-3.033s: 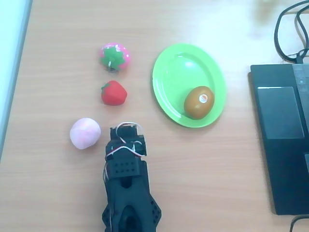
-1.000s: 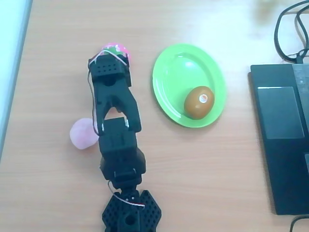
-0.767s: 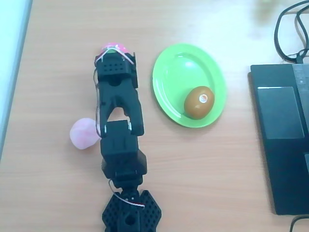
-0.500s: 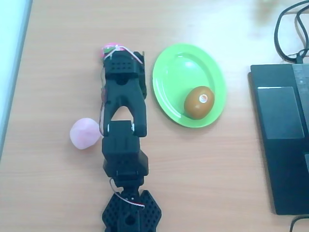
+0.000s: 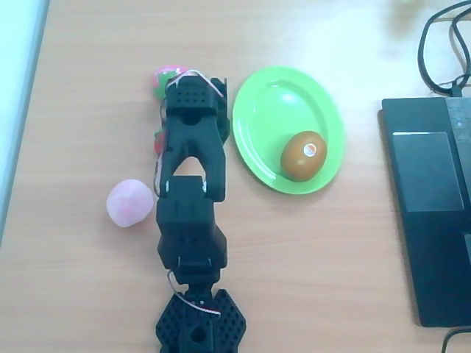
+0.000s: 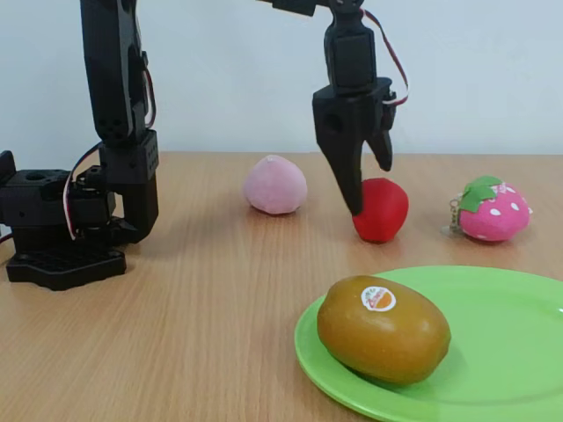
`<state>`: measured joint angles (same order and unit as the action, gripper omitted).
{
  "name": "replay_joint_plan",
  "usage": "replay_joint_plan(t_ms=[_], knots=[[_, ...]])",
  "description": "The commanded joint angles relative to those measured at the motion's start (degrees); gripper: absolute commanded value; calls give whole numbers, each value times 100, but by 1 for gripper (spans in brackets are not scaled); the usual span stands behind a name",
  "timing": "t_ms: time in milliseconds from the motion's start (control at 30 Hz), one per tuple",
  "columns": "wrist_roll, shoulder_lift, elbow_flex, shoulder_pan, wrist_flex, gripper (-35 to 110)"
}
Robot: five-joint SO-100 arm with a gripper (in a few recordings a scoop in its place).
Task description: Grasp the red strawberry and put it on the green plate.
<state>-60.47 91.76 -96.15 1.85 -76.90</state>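
Observation:
The red strawberry [image 6: 383,211] rests on the wooden table, between a pale pink ball and a pink strawberry. My gripper [image 6: 369,185] hangs open right at it, with the long finger [image 6: 350,180] down along its left side and the short one above its top. From overhead my black arm [image 5: 190,140] covers the fruit, and just a red sliver [image 5: 157,142] peeks out on the left. The green plate [image 5: 272,99] lies to the right of the arm and appears in the foreground of the fixed view [image 6: 501,352]. A brown kiwi-like fruit [image 5: 303,155] lies on it.
The pink strawberry [image 5: 163,76] with a green top sits just beyond the arm's wrist. The pale pink ball [image 5: 129,204] lies left of the arm. A black laptop [image 5: 430,198] and cables [image 5: 440,51] occupy the right edge. The arm's base [image 6: 62,229] stands at the left.
The arm stretched out from its folded pose, then its wrist swung right from over the pink strawberry toward the plate. The pink strawberry is partly hidden now, and the red one is covered.

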Motion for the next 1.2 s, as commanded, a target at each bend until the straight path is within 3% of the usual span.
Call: replay_joint_plan(t_ms=[0, 833, 1167], knots=[[-70, -35, 220, -62, 114, 50], [-9, -1020, 237, -396, 1011, 52], [510, -1204, 237, -448, 1397, 40]])
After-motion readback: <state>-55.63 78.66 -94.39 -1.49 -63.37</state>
